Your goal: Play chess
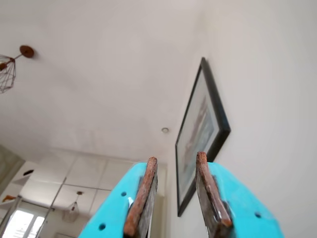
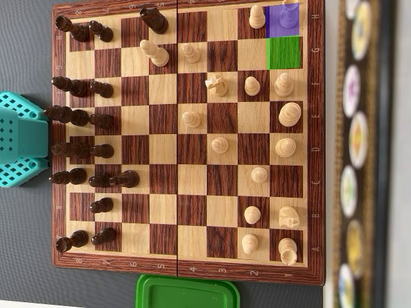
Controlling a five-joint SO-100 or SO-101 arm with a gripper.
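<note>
In the overhead view a wooden chessboard fills the frame. Dark pieces line its left side and light pieces stand on the right half. One corner square at the top right is tinted purple, and the square below it is tinted green. A light piece stands just left of the purple square. In the wrist view my gripper points up at the ceiling. Its teal jaws with rust-brown pads are open, with nothing between them. The board does not show in that view.
The arm's teal base sits at the board's left edge. A green lid or box lies below the board. A blurred strip with round shapes runs down the right. A framed picture hangs on the wall.
</note>
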